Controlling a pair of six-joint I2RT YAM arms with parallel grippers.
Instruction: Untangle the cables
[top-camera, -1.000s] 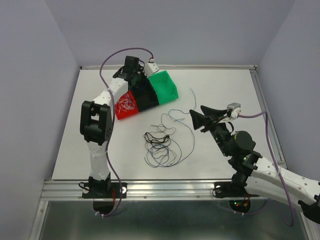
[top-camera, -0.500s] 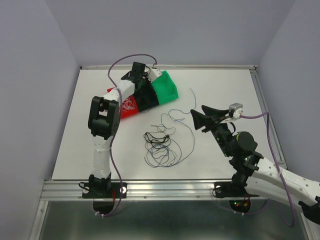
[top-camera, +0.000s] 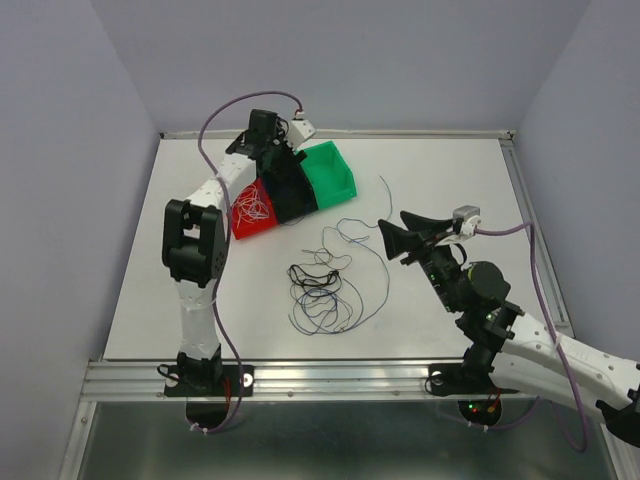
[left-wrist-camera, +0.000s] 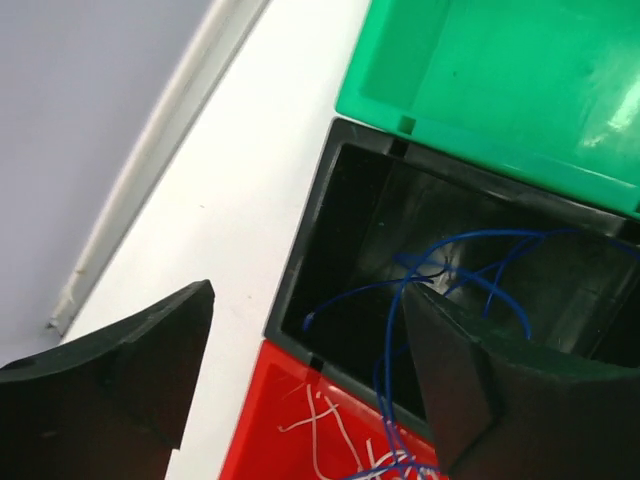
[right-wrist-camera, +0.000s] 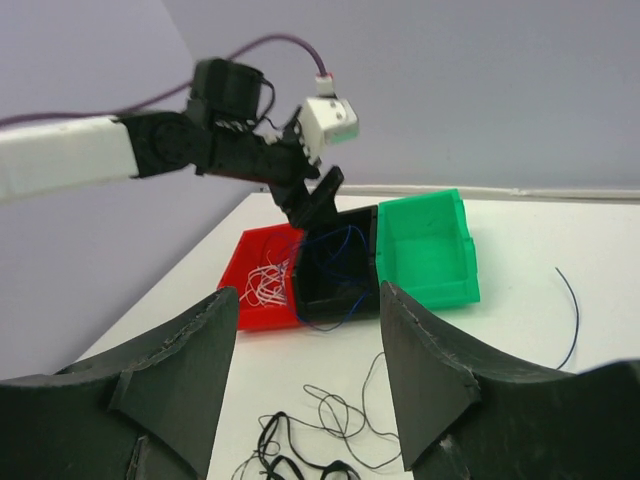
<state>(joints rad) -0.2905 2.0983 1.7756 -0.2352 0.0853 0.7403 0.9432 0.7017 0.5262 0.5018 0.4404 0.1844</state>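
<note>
Top view: the left fingers (top-camera: 281, 166) hang over the black bin (top-camera: 297, 198), which sits between the red bin (top-camera: 243, 226) and the green bin (top-camera: 331, 172) at the far left of the worktop (top-camera: 450, 180). White cables (top-camera: 253, 207) lie in the red bin. The tangle of cables (top-camera: 320, 290), dark blue and black, lies mid-worktop, apart from both arms. A loose dark cable (top-camera: 386, 197) lies right of the green bin. The right fingers (top-camera: 396, 238) hover right of the tangle, spread, with nothing between them.

Left wrist: the left fingers (left-wrist-camera: 120, 380) are spread wide and grasp nothing. A blue cable (left-wrist-camera: 450, 270) loops inside the black bin (left-wrist-camera: 300, 260), running close past the right-hand finger; contact is unclear. White cables (left-wrist-camera: 320, 425) sit in the red bin (left-wrist-camera: 262, 430). The green bin (left-wrist-camera: 500, 80) is beyond.

Right wrist: the right fingers (right-wrist-camera: 180, 370) are released and hold nothing. The three bins are ahead, with the left fingers (right-wrist-camera: 312, 196) just above the black bin (right-wrist-camera: 335, 285). Part of the tangle of cables (right-wrist-camera: 300, 450) shows low in the frame.
</note>
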